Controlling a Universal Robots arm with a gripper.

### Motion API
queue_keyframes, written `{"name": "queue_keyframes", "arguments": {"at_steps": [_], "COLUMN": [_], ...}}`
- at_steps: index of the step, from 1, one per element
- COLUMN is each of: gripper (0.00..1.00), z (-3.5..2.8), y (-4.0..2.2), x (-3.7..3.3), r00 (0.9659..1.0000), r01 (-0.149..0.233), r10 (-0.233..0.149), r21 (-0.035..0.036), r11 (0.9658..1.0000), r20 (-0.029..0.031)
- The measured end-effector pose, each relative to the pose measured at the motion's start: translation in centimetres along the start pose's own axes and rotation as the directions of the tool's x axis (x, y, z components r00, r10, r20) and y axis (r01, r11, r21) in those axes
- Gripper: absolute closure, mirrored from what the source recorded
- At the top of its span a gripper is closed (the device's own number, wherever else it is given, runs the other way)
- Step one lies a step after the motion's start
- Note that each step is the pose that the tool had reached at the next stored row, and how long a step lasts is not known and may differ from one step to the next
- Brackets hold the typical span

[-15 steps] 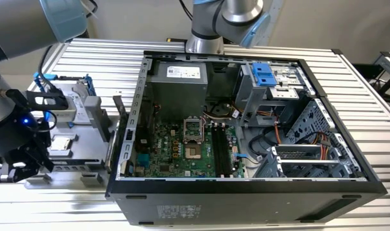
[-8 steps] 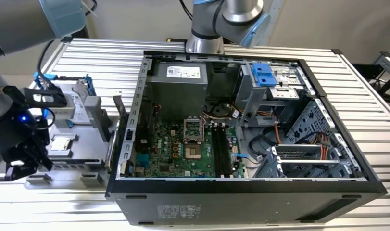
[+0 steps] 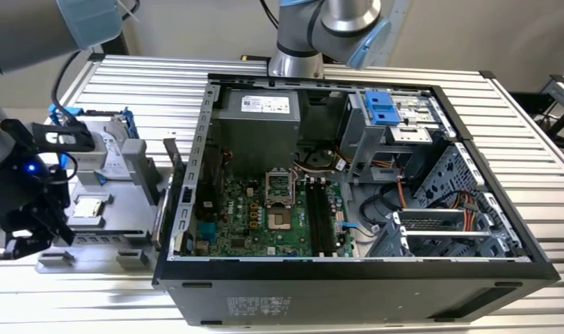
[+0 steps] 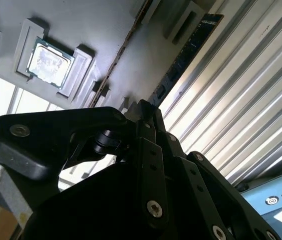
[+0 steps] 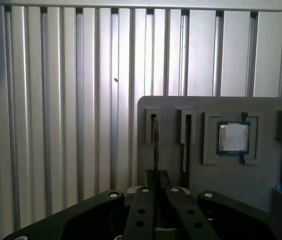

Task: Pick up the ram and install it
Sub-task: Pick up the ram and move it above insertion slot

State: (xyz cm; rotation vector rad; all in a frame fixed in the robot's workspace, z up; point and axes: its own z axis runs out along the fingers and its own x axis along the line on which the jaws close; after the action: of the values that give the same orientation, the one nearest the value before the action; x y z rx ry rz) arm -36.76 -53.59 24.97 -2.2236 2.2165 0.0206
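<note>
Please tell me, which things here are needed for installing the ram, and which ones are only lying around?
For the job:
- the ram, standing on edge in the gray holder
- the gripper, lined up with that ram
- the black slots inside the open computer case

Lying about:
- the processor chip
- the hard drive in its blue-handled frame

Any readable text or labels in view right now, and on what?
No text can be quoted.
Power supply label: too small to read.
Case sticker: too small to read.
Processor chip: markings lost in glare.
Blue arm cover: marking cut off at the picture's edge.
</note>
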Motion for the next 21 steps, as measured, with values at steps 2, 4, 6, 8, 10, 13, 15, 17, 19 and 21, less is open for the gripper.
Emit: {"name": "queue_keyframes", "arguments": {"at_steps": [2, 4, 6, 8, 10, 13, 15, 17, 19, 21], "gripper": [1.0, 1.0, 1.0, 1.0, 1.0, 1.0, 1.0, 1.0, 1.0, 1.0], "z": [-0.12, -0.25, -0.38, -0.5, -0.62, -0.81, -0.95, -1.09, -1.22, -1.34], "y": [0.0, 0.02, 0.02, 0.01, 0.01, 0.02, 0.02, 0.02, 0.02, 0.02], "x": [0.0, -0.02, -0.02, -0.01, -0.01, -0.01, -0.02, -0.02, -0.02, -0.02], "r00": [1.0, 1.0, 1.0, 1.0, 1.0, 1.0, 1.0, 1.0, 1.0, 1.0], "r01": [0.0, 0.0, 0.0, 0.0, 0.0, 0.0, 0.0, 0.0, 0.0, 0.0], "r10": [0.0, 0.0, 0.0, 0.0, 0.0, 0.0, 0.0, 0.0, 0.0, 0.0], "r21": [0.0, 0.0, 0.0, 0.0, 0.0, 0.0, 0.0, 0.0, 0.0, 0.0], "r11": [1.0, 1.0, 1.0, 1.0, 1.0, 1.0, 1.0, 1.0, 1.0, 1.0], "r20": [0.0, 0.0, 0.0, 0.0, 0.0, 0.0, -0.0001, -0.0001, 0.0, 0.0]}}
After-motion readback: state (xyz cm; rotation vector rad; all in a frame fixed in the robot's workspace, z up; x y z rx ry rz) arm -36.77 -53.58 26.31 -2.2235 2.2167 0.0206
